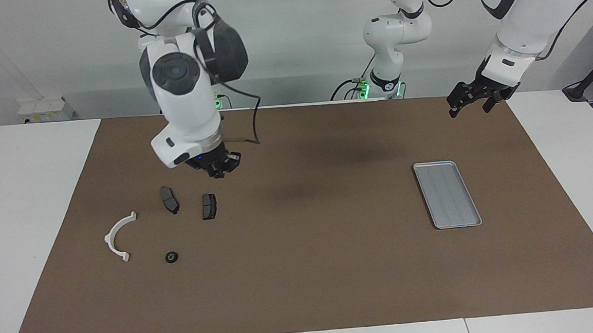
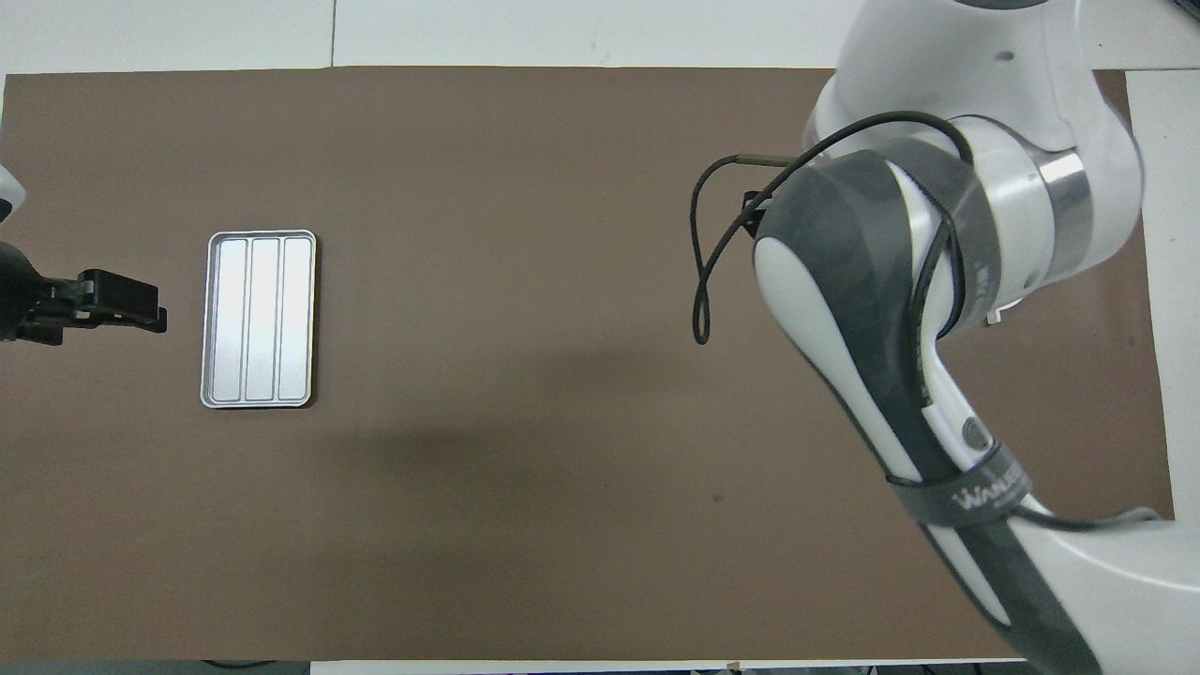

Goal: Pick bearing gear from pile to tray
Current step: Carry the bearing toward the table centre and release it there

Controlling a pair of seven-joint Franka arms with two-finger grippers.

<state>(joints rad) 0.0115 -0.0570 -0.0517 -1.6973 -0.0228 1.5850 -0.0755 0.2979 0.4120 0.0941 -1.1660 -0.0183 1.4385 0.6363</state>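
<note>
Wrapping the right arm's dark forearm in the overhead view is a grey strap lettered "WANJEED", with a second strap nearer the wrist bearing writing too curved to read; no other writing can be made out.

The right gripper (image 1: 220, 167) hangs raised above the brown mat (image 1: 308, 269), beside the pile, on the tray's side. Its fingertips are drawn together; whether a small part sits between them cannot be told.

The pile lies spread on the mat toward the right arm's end of the table. Two dark brake pads (image 1: 169, 199) (image 1: 209, 206) lie side by side, apart from each other, a little nearer the robots than the gripper. The white half-ring bracket (image 1: 118, 236) lies farther out and closer to the mat's end edge. A small black round piece (image 1: 172, 257) rests between the bracket and the pads, nearer the mat's long outer edge, touching nothing. In the overhead view the right arm covers nearly all of the pile.

The tray (image 1: 447, 194) (image 2: 259, 319) lies bare toward the left arm's end of the table, well apart from the pile.

The left gripper (image 1: 470, 103) (image 2: 122, 302) waits in the air with its jaws spread, holding nothing, over the middle of the mat's end near the left arm's base.
</note>
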